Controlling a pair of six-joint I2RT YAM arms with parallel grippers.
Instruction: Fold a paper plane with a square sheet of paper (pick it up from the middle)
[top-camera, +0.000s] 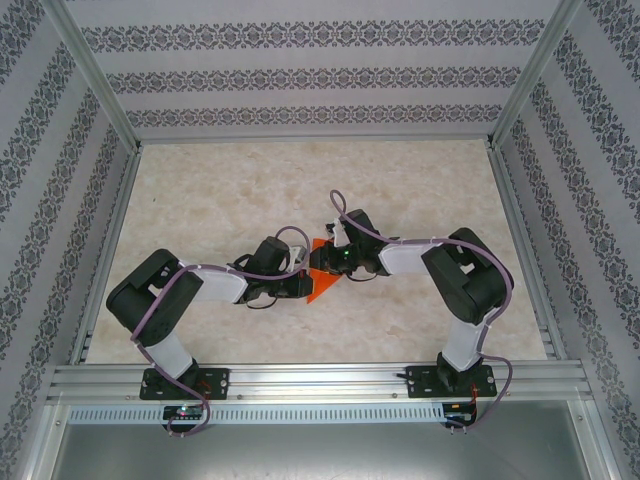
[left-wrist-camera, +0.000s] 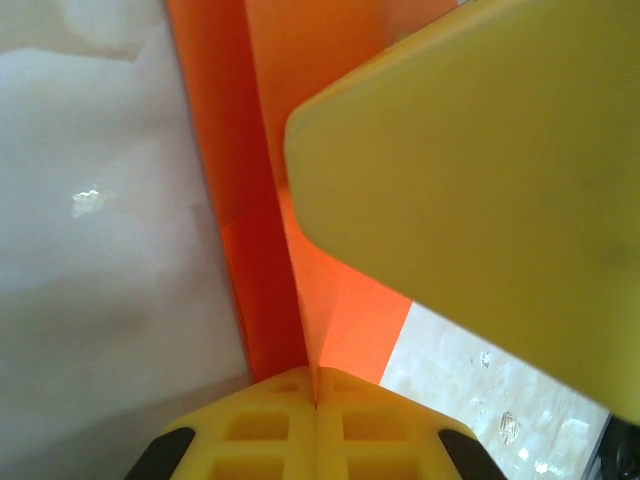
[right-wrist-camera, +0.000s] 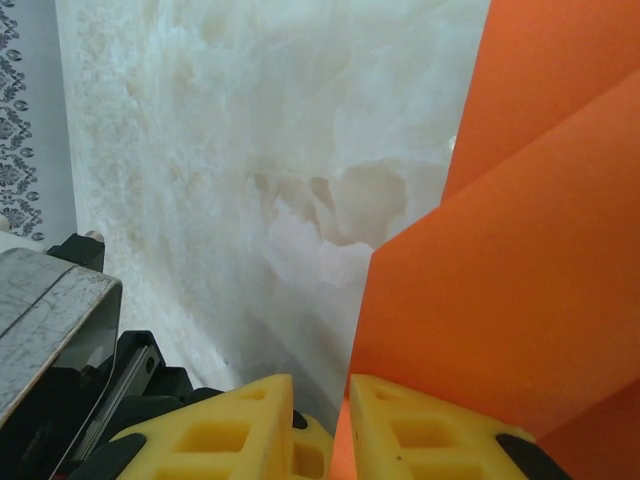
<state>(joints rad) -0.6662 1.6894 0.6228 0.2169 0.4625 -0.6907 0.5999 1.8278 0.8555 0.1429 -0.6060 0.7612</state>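
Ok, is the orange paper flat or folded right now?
Folded, at least partly: the orange paper shows overlapping panels with a sharp crease running into the shut left hand. How many folds, cannot tell.

- Top external: fixed high above and behind the arm bases, looking down and forward over the whole tabletop (top-camera: 200, 200). The left pincer (top-camera: 303, 286) and right pincer (top-camera: 328, 262) meet mid-frame, far from the lens.
- Left wrist: mounted just behind the left pincer (left-wrist-camera: 315, 400), facing out along its fingers, with the orange paper (left-wrist-camera: 270, 200) very close ahead of the tips.
- Right wrist: just behind the right pincer (right-wrist-camera: 322, 420), looking past its tips across the tabletop (right-wrist-camera: 250, 150) at close range.
- Shared by all three: the orange paper at the pincers and the pale tabletop around it.
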